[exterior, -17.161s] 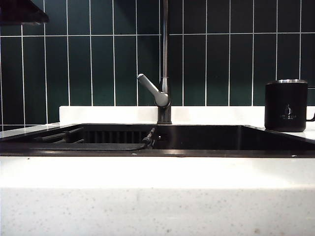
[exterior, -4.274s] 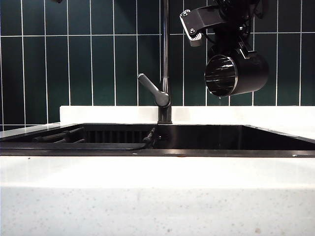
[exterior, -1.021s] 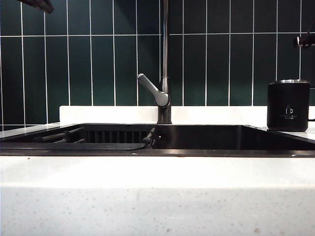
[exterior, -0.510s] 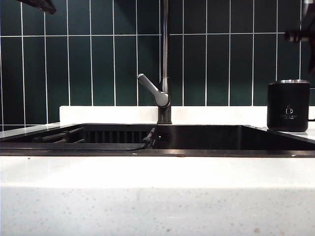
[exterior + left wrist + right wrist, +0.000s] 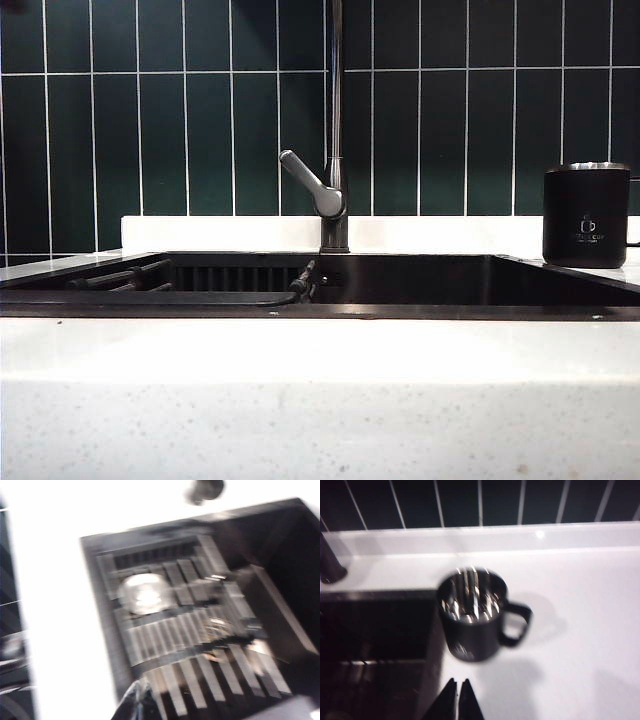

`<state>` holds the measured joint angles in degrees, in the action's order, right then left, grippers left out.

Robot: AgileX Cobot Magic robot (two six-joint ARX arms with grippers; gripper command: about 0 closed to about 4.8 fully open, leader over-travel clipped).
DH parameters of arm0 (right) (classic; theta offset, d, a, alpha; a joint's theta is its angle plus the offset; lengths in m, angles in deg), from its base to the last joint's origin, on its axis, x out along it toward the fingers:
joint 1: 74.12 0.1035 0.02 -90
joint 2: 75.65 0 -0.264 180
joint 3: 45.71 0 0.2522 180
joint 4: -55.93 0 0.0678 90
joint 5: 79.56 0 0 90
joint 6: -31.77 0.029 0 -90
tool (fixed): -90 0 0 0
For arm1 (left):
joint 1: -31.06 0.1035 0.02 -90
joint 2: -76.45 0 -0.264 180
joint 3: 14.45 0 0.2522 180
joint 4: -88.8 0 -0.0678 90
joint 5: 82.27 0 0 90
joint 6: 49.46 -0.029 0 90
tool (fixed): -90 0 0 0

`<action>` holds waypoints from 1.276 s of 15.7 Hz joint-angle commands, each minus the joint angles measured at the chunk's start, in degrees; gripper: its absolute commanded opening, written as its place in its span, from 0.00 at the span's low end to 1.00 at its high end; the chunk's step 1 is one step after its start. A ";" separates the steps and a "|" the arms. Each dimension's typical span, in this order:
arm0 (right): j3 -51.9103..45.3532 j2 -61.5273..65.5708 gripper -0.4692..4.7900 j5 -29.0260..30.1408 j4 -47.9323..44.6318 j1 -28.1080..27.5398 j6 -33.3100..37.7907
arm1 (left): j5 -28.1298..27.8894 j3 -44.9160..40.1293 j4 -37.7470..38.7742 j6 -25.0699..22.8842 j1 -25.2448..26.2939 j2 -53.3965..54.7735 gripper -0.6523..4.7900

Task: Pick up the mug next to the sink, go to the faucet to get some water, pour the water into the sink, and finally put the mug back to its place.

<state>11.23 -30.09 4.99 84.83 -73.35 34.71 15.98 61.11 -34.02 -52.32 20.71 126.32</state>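
While the mug (image 5: pixel 586 215) stands upright on the tabletop (image 5: pixel 320 390) right of the sink (image 5: pixel 420 278), the faucet (image 5: pixel 335 125) rises behind the basin. Above the sink's rack (image 5: pixel 195 645), the left claw (image 5: pixel 138 700) is closed, empty. Near the mug, the right claw (image 5: pixel 456 700) is pinched together, empty

Neither arm shows from the front. The left hand (image 5: pixel 136 700) hangs high, tilted nearer level than down, its fingertips pressed together. The right hand (image 5: pixel 457 696) is also raised, fingers all but touching, holding nothing.
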 commanded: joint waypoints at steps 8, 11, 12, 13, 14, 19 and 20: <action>-14.10 -17.75 0.13 -2.78 -3.02 1.09 0.26 | -1.42 -22.21 -12.55 6.56 -0.09 -17.22 0.11; -20.15 -27.58 0.13 -2.34 -3.82 1.64 -0.04 | -1.46 -29.64 -19.26 9.01 -0.09 -21.53 0.11; -21.44 -29.75 0.13 -2.36 -3.87 1.64 -0.04 | -1.60 -31.08 -20.11 9.31 -0.09 -22.40 0.11; -22.95 -32.26 0.13 -2.34 -3.85 1.64 -0.04 | -1.64 -32.09 -20.44 9.33 -0.09 -22.99 0.11; -24.81 -35.54 0.13 -2.32 -3.78 1.64 -0.04 | -2.10 -33.14 -20.44 9.35 -0.09 -23.71 0.11; -27.50 -43.21 0.15 -2.32 -1.25 1.66 0.02 | -1.84 -35.63 -21.42 11.74 -0.09 -27.10 0.11; -27.54 -44.15 0.17 -2.34 -0.20 1.66 0.02 | -1.84 -35.63 -20.81 11.91 -0.09 -27.08 0.11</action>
<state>-16.51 -73.78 2.69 84.26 -71.75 34.78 14.12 25.42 -54.92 -40.82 20.69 99.17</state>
